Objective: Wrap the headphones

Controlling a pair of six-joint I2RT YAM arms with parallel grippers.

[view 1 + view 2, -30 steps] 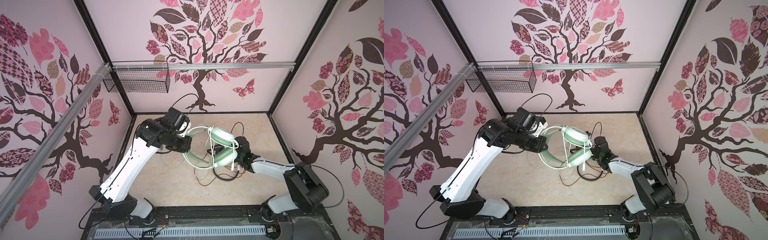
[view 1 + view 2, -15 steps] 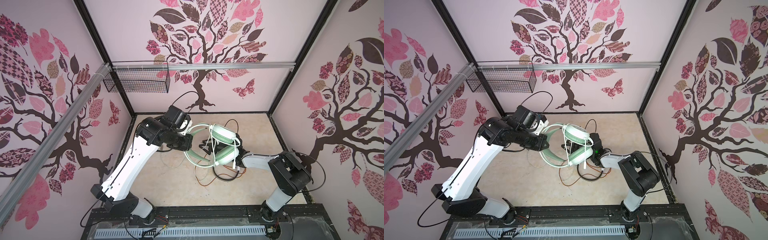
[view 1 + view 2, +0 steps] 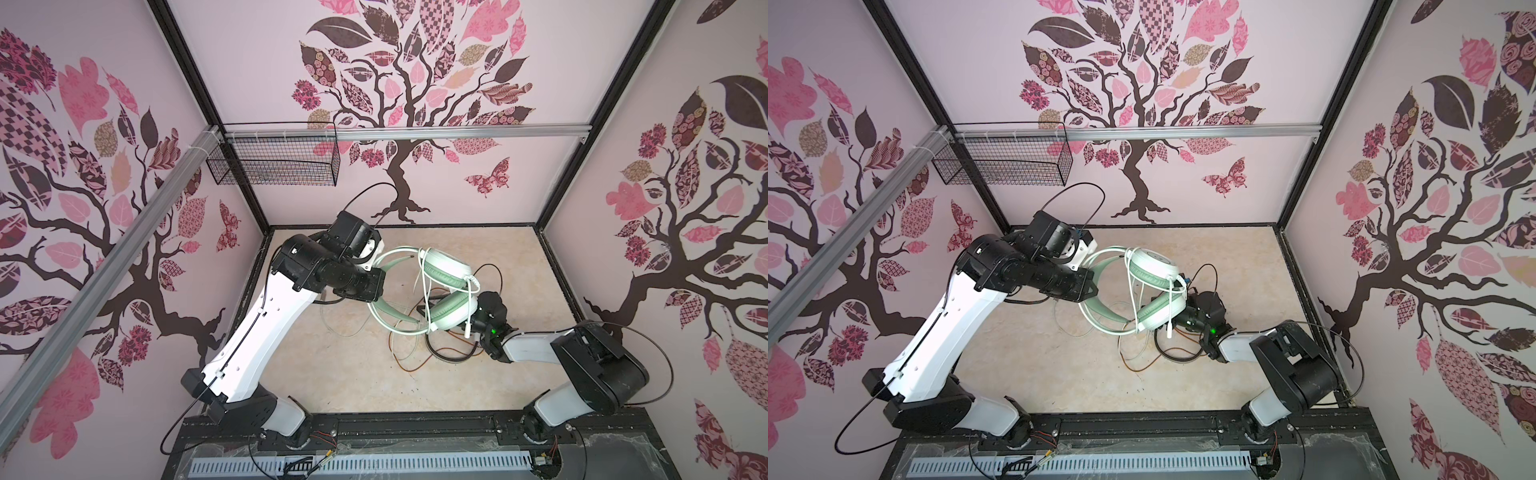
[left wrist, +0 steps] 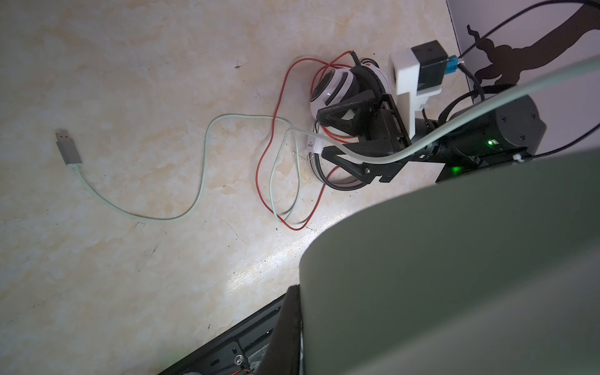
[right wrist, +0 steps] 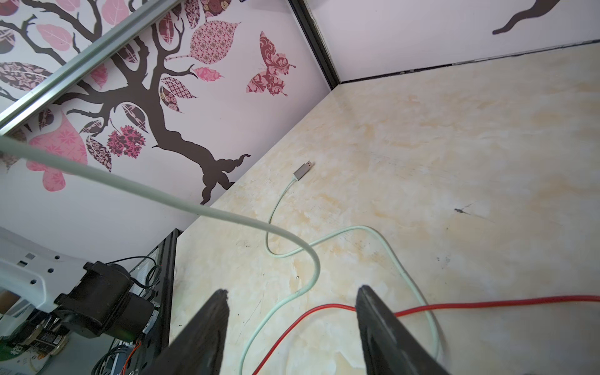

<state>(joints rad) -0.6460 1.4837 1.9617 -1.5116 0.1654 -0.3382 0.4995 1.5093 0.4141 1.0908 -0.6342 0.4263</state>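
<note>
Found right gripper (image 5: 292,290) withdrawn toward 4 o'clock from beneath mint-green plastic over-ear headphones (image 3: 446,270), jaws apart, empty; left gripper (image 3: 379,272) clamped on headband (image 3: 399,251); pale green cord (image 4: 162,218) mostly unwound.

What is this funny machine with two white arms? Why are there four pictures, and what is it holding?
It is a robot with two white-and-black arms, working over a beige marbled table. Two pictures look down from above, side by side like two eyes. The other two come from small cameras on the arms' wrists, so they see things close up.

The left arm has its jaws shut on the band of the mint-green over-ear headphones and holds them up above the table. The right arm reaches in low beside them. Its jaws are open and hold nothing.

On the table lie the white-and-black striped headphones with a thin red cord. The pale green cord of the raised pair trails there too, ending in a grey plug.
</note>
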